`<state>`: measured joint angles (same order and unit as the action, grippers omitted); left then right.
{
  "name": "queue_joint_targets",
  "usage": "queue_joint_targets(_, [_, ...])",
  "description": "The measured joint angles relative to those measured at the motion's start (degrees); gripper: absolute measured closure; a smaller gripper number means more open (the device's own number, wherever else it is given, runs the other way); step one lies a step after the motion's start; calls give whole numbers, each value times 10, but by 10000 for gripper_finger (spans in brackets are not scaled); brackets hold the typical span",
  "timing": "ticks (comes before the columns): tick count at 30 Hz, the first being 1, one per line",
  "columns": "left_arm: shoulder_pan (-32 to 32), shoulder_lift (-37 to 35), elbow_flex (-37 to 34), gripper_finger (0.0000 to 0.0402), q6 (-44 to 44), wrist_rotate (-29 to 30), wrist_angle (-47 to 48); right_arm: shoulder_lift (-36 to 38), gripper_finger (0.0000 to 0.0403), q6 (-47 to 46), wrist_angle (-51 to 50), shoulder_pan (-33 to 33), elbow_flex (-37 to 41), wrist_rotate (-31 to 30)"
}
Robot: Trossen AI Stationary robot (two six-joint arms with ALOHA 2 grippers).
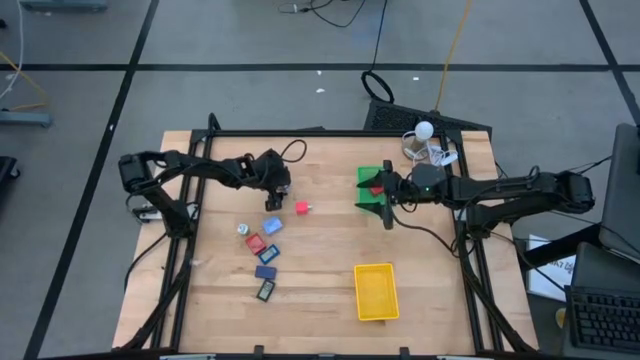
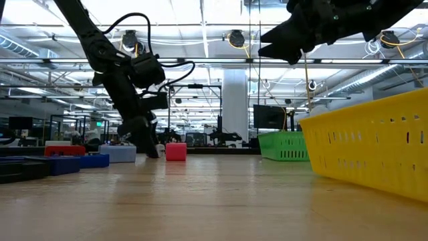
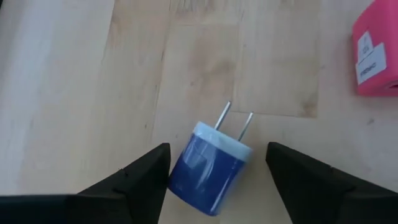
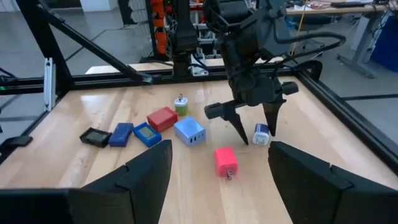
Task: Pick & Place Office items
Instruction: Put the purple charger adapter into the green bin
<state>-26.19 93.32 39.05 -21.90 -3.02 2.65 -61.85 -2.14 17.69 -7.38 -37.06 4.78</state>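
The little blue plug adapter (image 3: 210,175) lies on its side on the wooden table (image 3: 81,74), prongs pointing away, right between the left gripper's (image 3: 214,177) spread fingers, not pinched yet. It looks light, rigid and smooth plastic, so I'd squeeze the flat sides of the body, not the prongs. The pink block (image 3: 376,53) sits nearby. The right gripper (image 4: 217,177) hangs open over the green tray (image 1: 372,178), holding nothing.
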Motion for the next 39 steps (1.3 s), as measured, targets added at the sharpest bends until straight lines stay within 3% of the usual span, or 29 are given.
queue_joint_targets(10, [1,1,-1,227,58,-4,1,-65,149,-30,23,0,0,-1])
queue_joint_targets(15, [2,1,-1,263,72,-3,2,-122,149,-22,90,0,0,-2])
queue_joint_targets(24, [34,-36,-5,269,105,39,16,-205,149,-17,170,0,0,-2])
queue_joint_targets(28, [49,-84,2,269,210,-27,1,-228,149,-17,181,0,0,-1])
queue_joint_targets(31, [60,-105,6,269,301,-116,-45,-247,149,6,202,0,0,-1])
queue_joint_targets(35, [87,-113,8,269,357,-233,-118,-272,149,89,246,0,0,-1])
queue_joint_targets(39, [113,-114,7,269,404,-255,-161,-294,145,171,304,12,0,-6])
